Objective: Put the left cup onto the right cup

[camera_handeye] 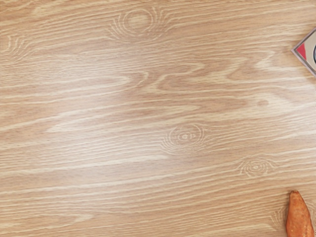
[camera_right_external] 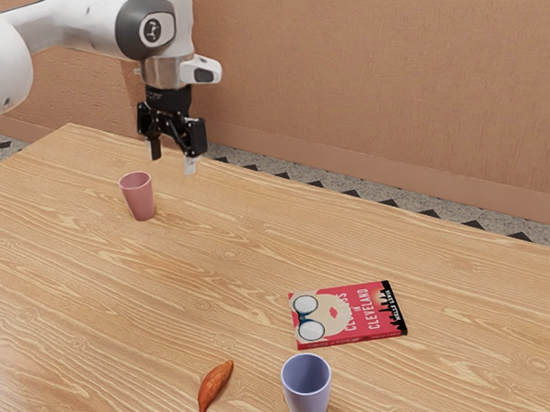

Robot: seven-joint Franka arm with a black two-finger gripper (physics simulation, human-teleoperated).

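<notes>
- The gripper (camera_right_external: 173, 161) is hovering above the desk (camera_right_external: 91, 290), close to its far edge. Its fingers (camera_right_external: 155, 149) are standing apart with nothing between them.
- The pink cup (camera_right_external: 137, 195) is standing upright on the desk, mouth up. It is near the gripper and a little toward the exterior view's left of it. I am taking it for the left cup, the one to be lifted.
- The lavender cup (camera_right_external: 305, 386) is also standing upright, well apart from the pink one, at the near edge toward the exterior view's right. It is looking like the target.
- A red book (camera_right_external: 347, 314) is lying flat just beside the lavender cup, and a sweet potato (camera_right_external: 215, 386) is lying near that cup on the other side. In the wrist view, a corner of the book (camera_handeye: 308, 52) and the tip of the sweet potato (camera_handeye: 299, 217) are showing over bare wood.
- Judging by its look, the pink cup is a small, thin-walled tumbler narrowing toward its base. It is probably light and stiff, with smooth sides that may be slippery, and one finger knocking it first would likely be tipping it over.
- The best hold seems to be at the rim, with one finger inside the mouth and one outside. That is leaving the base free to settle onto the lavender cup, and a moderate squeeze should be doing the job.
</notes>
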